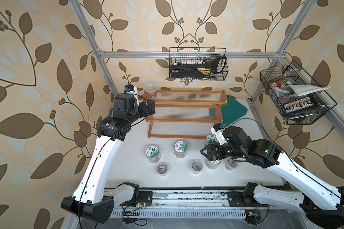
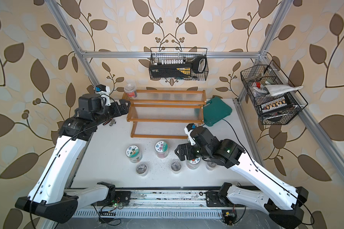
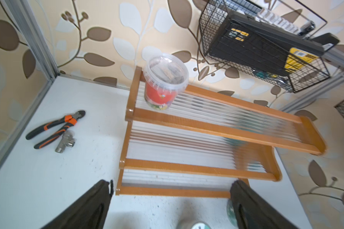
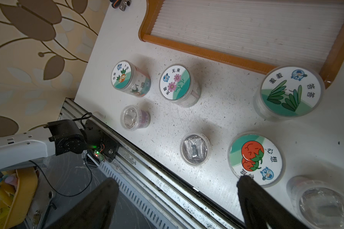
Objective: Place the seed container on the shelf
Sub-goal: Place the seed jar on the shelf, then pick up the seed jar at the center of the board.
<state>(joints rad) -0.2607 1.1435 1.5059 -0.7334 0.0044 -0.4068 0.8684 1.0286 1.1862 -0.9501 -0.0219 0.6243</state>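
Note:
The seed container (image 1: 151,90) (image 2: 130,91) is a clear lidded tub with a red label (image 3: 165,83). It stands upright at the left end of the top tier of the shelf (image 1: 184,103) (image 2: 167,107) (image 3: 216,126), a stepped wooden rack with clear ribbed tiers. My left gripper (image 1: 153,107) (image 2: 128,107) (image 3: 171,184) hangs open and empty just left of the rack, in front of the tub and apart from it. My right gripper (image 1: 203,153) (image 2: 177,154) (image 4: 175,180) is open and empty above the jars near the front right; one finger overlaps the tomato-lid jar (image 4: 255,158).
Several seed jars with printed or clear lids (image 1: 153,153) (image 1: 180,149) (image 4: 174,82) stand on the white table in front of the rack. Pliers (image 3: 56,126) and a metal fitting (image 3: 66,141) lie left of it, a green case (image 1: 233,111) right. Wire baskets (image 1: 198,63) (image 1: 294,95) hang on the frame.

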